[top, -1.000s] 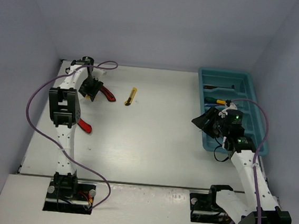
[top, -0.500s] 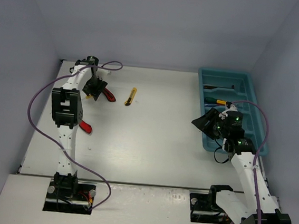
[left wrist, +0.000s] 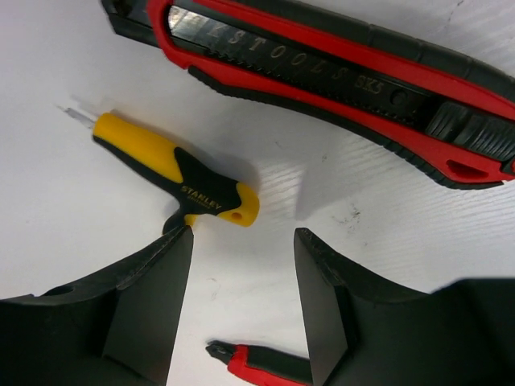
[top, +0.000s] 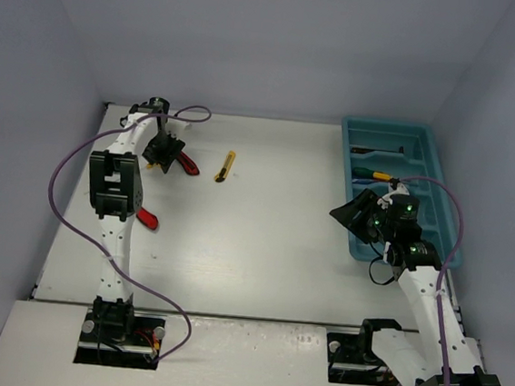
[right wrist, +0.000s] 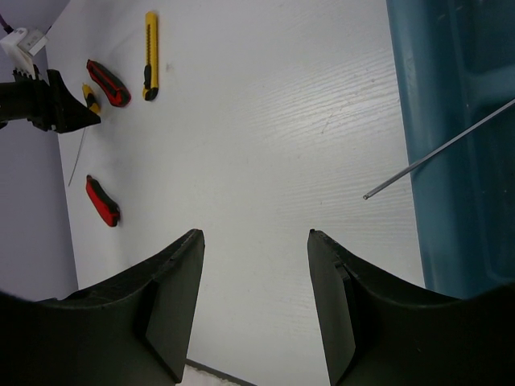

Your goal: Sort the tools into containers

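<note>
We find most tools loose on the table [top: 282, 223]. A yellow-handled screwdriver [left wrist: 177, 170] lies just beside a red utility knife [left wrist: 338, 72] at the far left, with a yellow utility knife [top: 226, 166] near them and a small red tool [top: 146, 218] closer to the bases. The left gripper [left wrist: 243, 235] hovers at the screwdriver's butt, jaws apart, holding nothing. On the right sits the teal tray [right wrist: 418, 80], with a thin rod [right wrist: 434, 153] jutting out over its wall. Beside that wall the right gripper [right wrist: 255, 235] hangs with its jaws apart, empty.
</note>
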Motion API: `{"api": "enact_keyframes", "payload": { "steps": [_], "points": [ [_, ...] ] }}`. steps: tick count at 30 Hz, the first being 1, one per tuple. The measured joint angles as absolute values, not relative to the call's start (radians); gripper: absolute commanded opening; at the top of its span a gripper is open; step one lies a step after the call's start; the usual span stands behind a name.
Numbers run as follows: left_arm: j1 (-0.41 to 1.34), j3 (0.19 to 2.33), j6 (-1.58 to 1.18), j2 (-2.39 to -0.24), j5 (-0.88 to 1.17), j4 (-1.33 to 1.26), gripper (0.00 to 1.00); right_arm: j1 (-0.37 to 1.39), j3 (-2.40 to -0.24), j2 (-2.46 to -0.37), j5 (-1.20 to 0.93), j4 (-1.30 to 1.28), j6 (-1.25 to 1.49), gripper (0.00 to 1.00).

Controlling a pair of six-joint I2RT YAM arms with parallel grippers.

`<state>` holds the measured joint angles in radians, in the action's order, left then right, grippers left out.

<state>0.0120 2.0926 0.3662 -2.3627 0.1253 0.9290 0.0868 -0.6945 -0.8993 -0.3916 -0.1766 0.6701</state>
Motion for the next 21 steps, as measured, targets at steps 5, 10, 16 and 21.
{"api": "enact_keyframes", "payload": {
  "steps": [5,10,16,21],
  "points": [
    [0.008,2.093,0.382,-2.335,0.108,0.917,0.50,0.087,-0.694,-0.896,-0.398,-0.181,0.678,0.51],
    [-0.016,2.099,0.391,-2.332,0.116,0.911,0.50,0.087,-0.694,-0.896,-0.410,-0.189,0.683,0.51],
    [-0.042,2.099,0.393,-2.349,0.130,0.911,0.50,0.100,-0.696,-0.898,-0.416,-0.204,0.684,0.51],
    [-0.051,2.101,0.393,-2.386,0.179,0.910,0.50,0.101,-0.701,-0.905,-0.417,-0.213,0.684,0.51]
  ]
}}
